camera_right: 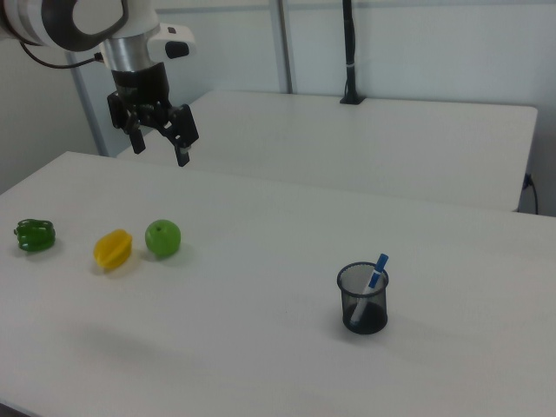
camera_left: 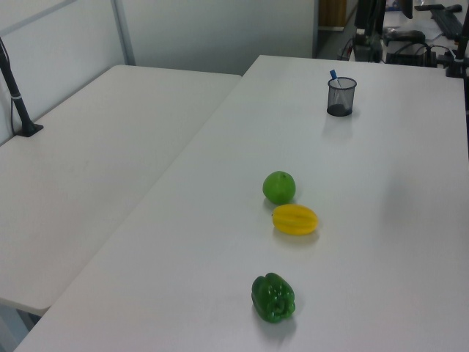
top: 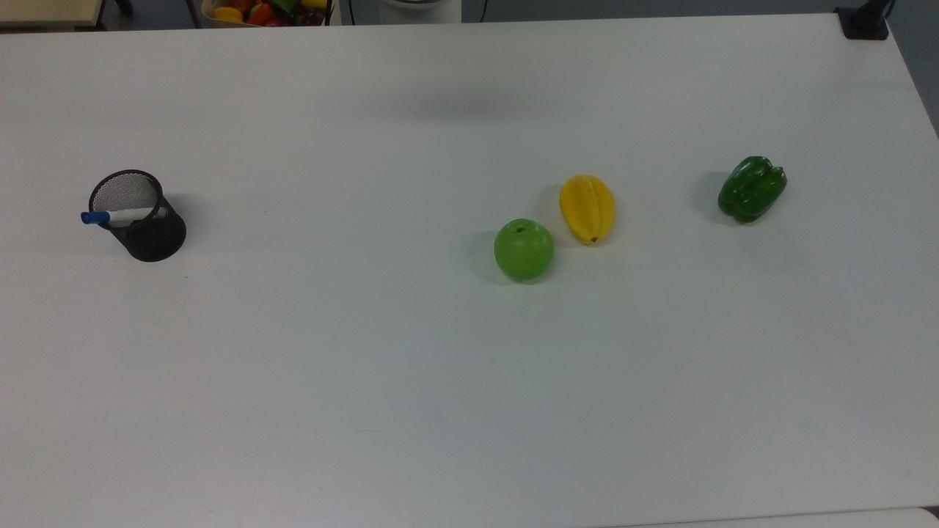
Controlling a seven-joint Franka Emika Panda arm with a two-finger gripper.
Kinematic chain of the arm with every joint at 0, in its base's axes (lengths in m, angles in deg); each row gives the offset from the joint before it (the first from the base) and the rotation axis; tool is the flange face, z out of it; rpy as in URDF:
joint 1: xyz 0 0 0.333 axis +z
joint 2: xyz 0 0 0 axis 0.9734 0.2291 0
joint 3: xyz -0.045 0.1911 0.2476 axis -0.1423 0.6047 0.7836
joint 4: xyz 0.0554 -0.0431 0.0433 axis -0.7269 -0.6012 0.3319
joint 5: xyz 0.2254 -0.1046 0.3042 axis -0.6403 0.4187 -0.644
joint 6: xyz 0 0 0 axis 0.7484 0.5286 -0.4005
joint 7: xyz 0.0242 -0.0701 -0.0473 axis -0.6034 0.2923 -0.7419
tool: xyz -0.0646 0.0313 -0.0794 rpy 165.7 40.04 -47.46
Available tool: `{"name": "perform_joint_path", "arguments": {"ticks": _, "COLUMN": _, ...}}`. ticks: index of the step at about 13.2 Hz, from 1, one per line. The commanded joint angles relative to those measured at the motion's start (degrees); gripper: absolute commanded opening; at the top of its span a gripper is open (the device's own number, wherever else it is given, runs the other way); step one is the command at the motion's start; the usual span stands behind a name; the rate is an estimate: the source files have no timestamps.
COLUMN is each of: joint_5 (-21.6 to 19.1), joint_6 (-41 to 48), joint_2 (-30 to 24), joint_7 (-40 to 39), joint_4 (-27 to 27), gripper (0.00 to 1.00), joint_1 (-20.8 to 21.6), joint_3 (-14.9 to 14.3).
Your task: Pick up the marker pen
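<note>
Jaws of the gripper (camera_right: 160, 143) hang spread and empty, high above the table (camera_right: 261, 347), far from the marker pen (camera_right: 375, 273).

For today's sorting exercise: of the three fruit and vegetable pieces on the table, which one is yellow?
The star fruit, ribbed and yellow, lying between the green apple and the dark green pepper.

The blue-capped white marker pen (top: 117, 215) leans inside a mesh cup (top: 150, 235).

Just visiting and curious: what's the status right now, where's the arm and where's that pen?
Gripper high above table, fingers open, empty. Marker pen standing tilted in black mesh cup, blue cap up, far from gripper. Apple, starfruit, pepper well aside; nothing blocking.
</note>
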State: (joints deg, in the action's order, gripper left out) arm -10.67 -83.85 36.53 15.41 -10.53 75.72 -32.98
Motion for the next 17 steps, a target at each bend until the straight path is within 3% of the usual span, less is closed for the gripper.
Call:
{"name": "perform_joint_path", "arguments": {"ticks": 1, "joint_5": 0.07, "joint_6": -1.13, "joint_2": -0.50, "joint_7": -1.97, "joint_4": -0.80, "gripper": 1.00, "joint_1": -1.25, "joint_3": 1.13}}
{"name": "perform_joint_path", "arguments": {"ticks": 17, "joint_5": 0.42, "joint_6": -1.39, "joint_2": -0.67, "joint_7": -3.46, "joint_4": -0.54, "gripper": 1.00, "joint_1": -2.92, "joint_3": 1.13}}
